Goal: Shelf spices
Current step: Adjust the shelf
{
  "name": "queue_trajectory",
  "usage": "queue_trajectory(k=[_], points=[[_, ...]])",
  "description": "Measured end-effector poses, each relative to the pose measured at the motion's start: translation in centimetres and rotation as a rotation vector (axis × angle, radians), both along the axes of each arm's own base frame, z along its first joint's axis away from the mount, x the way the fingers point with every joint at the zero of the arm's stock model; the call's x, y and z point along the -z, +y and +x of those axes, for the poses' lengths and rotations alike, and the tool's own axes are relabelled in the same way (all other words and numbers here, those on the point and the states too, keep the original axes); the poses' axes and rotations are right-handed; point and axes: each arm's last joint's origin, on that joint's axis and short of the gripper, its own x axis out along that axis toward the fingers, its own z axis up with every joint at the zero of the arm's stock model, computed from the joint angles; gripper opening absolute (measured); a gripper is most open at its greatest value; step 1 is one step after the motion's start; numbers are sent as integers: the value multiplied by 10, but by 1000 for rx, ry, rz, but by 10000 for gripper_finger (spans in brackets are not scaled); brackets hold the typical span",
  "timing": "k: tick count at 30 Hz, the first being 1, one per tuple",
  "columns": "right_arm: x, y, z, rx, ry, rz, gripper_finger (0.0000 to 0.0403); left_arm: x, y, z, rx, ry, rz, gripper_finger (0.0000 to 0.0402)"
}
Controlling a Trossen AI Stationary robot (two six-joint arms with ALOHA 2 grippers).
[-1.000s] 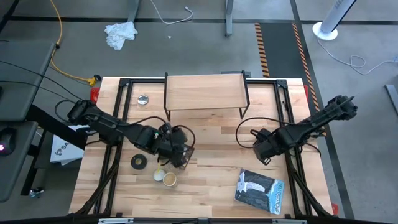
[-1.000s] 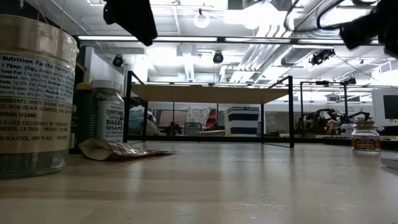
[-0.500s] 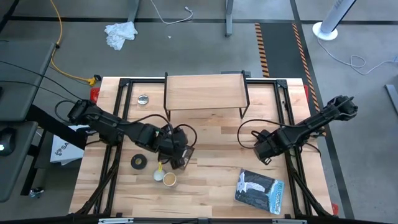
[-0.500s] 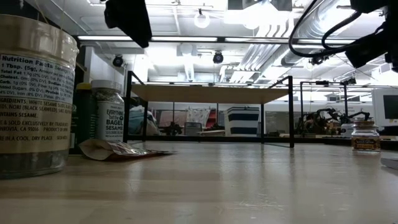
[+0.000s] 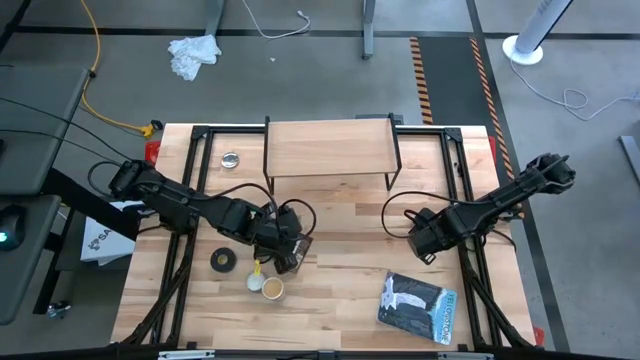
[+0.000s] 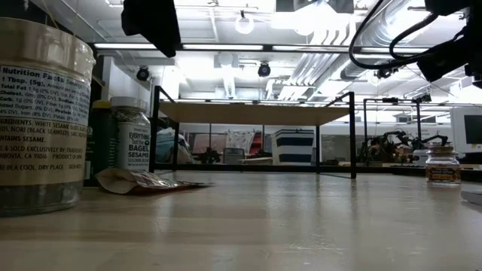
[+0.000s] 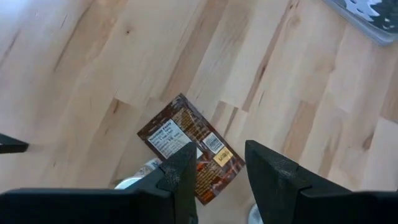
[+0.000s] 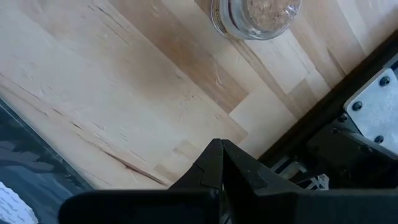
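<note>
The left arm reaches from the counter's (image 5: pixel 340 300) left edge toward its middle, its wrist bent downward so the left end effector (image 7: pixel 221 174) hangs over the flat brown packet (image 7: pixel 189 148) — fingers (image 7: pixel 273 171) parted and gripping nothing, the packet lying flat on the wood below them. Just beside it stand a white-lidded jar (image 5: pixel 256 281) and a tan-lidded jar (image 5: pixel 272 290), with a black tape roll (image 5: pixel 223 260) a little to their left. The shelf (image 5: pixel 329 147) stands at the far middle of the counter with nothing on its plank. The right arm stretches in low from the right edge; the right end effector (image 8: pixel 222 163) is pressed together over bare wood, holding nothing, near a clear jar (image 8: pixel 255 15).

The low view alone shows the jar labels and the packet's curled edge (image 6: pixel 143 181), with a small brown-topped jar (image 6: pixel 442 165) standing apart at the right. Only the left wrist view shows the packet's printed label. From above, a dark printed bag lies near the front right corner.
</note>
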Motion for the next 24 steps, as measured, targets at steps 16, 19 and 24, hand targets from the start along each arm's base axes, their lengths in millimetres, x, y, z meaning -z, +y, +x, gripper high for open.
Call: queue_trajectory(k=[16,19,24], points=[[25,7,-21,28,-159,119,0,0,1,0,-59,-15,-4,131],[24,10,-20,24,-215,102,0,0,2,0,-37,-19,44,131],[20,22,-5,-27,-443,118,0,-1,8,2,-8,-16,104,134]])
